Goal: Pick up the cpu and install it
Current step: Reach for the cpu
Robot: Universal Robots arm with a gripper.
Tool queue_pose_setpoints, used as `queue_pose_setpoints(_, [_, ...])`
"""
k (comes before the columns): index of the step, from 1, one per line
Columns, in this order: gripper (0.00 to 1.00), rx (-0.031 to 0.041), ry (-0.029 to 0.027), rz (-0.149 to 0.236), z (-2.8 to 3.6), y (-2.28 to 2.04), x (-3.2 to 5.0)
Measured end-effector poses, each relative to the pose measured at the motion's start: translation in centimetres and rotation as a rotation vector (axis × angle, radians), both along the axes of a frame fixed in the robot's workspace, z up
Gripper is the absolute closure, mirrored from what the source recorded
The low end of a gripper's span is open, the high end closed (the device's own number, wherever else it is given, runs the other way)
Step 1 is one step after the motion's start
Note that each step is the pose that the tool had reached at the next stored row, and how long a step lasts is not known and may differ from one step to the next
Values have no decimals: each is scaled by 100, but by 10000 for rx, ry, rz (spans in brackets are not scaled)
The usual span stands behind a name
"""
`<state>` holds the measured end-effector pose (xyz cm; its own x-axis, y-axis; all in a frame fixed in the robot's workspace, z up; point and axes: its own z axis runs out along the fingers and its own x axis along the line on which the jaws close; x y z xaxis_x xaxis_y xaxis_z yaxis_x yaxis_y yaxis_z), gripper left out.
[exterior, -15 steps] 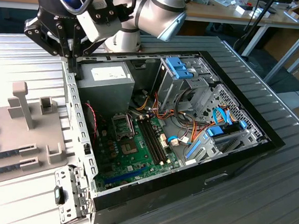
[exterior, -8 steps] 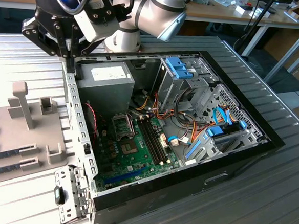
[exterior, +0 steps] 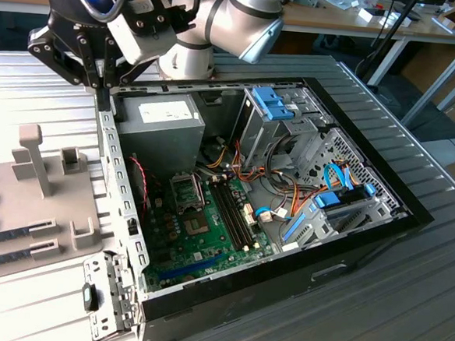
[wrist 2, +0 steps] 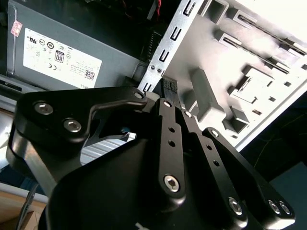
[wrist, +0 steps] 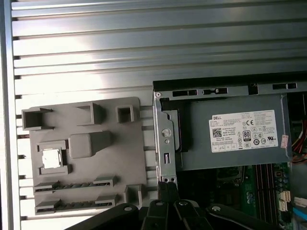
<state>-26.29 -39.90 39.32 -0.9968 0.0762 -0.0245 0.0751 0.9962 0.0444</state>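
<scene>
The cpu (wrist: pixel 52 158), a small silver square chip, lies in a recess of the grey fixture plate (wrist: pixel 129 158) beside the open computer case (exterior: pixel 362 250). My gripper (wrist: pixel 167 184) hangs over the case's metal side wall, between the fixture plate and the power supply (wrist: pixel 230 139). In the second wrist view, the gripper (wrist 2: pixel 169 88) has its black fingers pressed together with nothing between them. In the exterior view, the gripper (exterior: pixel 102 84) is at the case's back corner. The socket (exterior: pixel 187 191) sits on the green motherboard (exterior: pixel 199 239) inside the case.
The fixture plate (exterior: pixel 30 203) carries upright posts and slotted holders on the exterior view's left. Drive cages with blue latches (exterior: pixel 275 107) and bundles of cables (exterior: pixel 288 198) fill the case's right half. Everything rests on a ribbed metal table (exterior: pixel 359 78).
</scene>
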Motion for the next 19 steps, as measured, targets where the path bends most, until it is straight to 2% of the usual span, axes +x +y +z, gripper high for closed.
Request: queue_pose_setpoints(19, [89, 0, 1, 1, 0, 0, -133])
